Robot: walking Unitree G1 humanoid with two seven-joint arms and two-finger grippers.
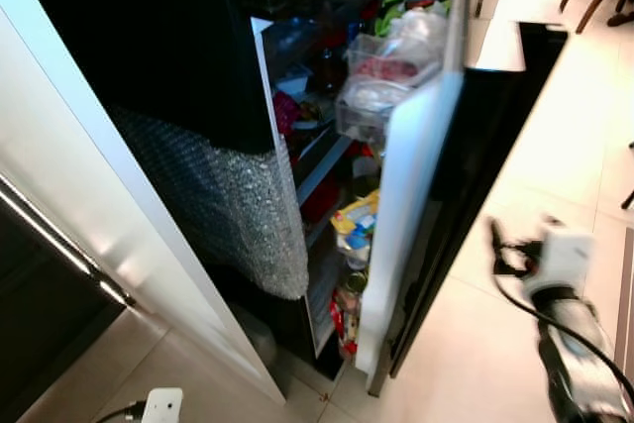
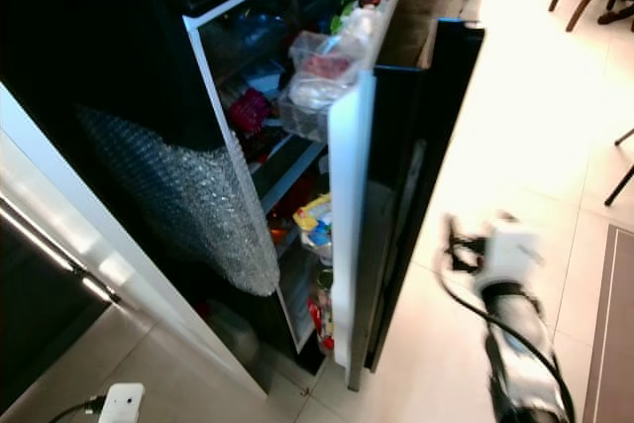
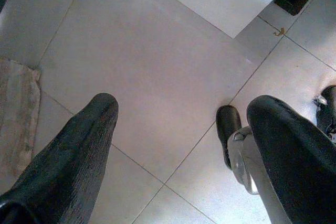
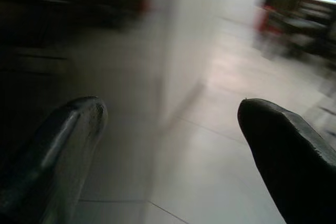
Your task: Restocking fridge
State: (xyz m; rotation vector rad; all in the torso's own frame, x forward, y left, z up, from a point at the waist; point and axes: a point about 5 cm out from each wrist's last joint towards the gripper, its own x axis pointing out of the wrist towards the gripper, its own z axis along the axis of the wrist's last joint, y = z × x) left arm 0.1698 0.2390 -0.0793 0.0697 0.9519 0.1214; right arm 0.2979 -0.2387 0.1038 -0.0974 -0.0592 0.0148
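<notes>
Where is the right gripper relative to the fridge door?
In the eye views the right gripper is low on the right, over the tiled floor, just outside the open fridge door and not touching it.

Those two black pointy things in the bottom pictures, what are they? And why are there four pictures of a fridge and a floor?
They are a robot's fingers. The robot walks around a home and has two arms, each ending in a gripper with two long black fingers. The top two pictures come from cameras in its head, like two eyes, looking down at a fridge whose door stands open. Inside are shelves packed with food and clear plastic boxes; bubble wrap hangs over one part. The right arm reaches out over the tiled floor.

The bottom pictures come from cameras on its wrists. The left gripper points down at the floor. The right gripper faces the white door edge, though that picture is blurry. Both grippers are open and hold nothing.
</notes>
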